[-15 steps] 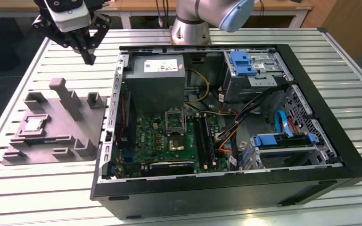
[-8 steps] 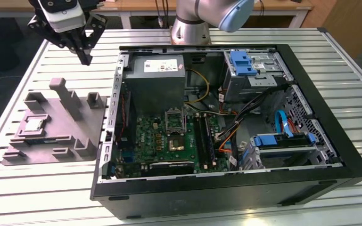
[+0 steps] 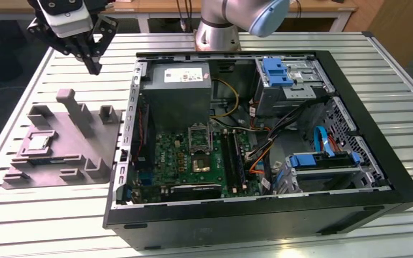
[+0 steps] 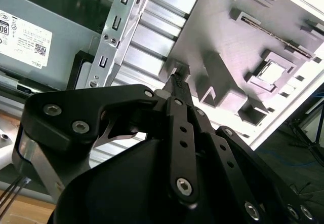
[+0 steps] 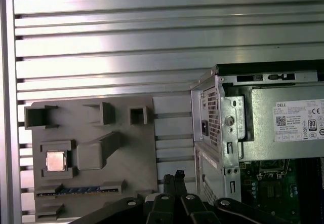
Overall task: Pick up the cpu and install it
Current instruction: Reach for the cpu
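The cpu (image 3: 38, 142) is a small silvery square lying flat in a recess of the grey plastic fixture (image 3: 84, 148) on the table, at the exterior view's left of the open computer case (image 3: 264, 215). Both wrist views show the cpu (image 4: 272, 72) (image 5: 55, 160) in its recess. My gripper (image 3: 94, 69) hangs above the gap between the fixture and the case, well above the cpu. Its black fingers (image 4: 177, 82) (image 5: 178, 175) are shut together with nothing between them. On the motherboard, the silvery socket frame (image 3: 198, 136) stands open beside the square socket (image 3: 201, 163).
The grey power-supply box (image 3: 181, 91) sits at the case's back. Blue-handled drive bays (image 3: 277, 71) (image 3: 320, 160) and loose cables fill the case's right side. The fixture's upright posts (image 3: 70, 102) rise near the gripper. The slatted metal table (image 3: 20, 226) surrounds everything.
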`<state>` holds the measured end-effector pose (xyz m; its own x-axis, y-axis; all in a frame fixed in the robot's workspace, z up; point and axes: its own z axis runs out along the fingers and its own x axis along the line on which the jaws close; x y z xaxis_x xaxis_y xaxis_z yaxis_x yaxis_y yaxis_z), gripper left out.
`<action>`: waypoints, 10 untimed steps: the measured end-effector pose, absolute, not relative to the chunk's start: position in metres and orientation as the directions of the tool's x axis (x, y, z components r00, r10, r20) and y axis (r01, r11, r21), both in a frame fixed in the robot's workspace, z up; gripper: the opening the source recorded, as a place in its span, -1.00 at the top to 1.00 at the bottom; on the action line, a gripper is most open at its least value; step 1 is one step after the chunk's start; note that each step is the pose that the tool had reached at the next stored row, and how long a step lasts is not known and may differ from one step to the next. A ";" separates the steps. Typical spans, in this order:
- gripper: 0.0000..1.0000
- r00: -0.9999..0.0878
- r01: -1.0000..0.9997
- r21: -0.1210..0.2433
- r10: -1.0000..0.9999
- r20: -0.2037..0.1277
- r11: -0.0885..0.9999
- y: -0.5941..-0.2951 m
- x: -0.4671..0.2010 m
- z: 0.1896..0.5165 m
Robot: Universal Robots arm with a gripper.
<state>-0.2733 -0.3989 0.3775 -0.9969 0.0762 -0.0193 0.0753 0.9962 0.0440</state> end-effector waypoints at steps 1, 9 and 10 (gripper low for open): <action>0.79 -0.997 0.075 0.044 0.076 -0.019 0.996 -0.399 -0.274 0.377; 0.79 -0.997 0.075 0.044 0.076 -0.018 0.996 -0.399 -0.279 0.377; 0.79 -0.997 0.075 0.044 0.076 -0.018 0.996 -0.399 -0.279 0.377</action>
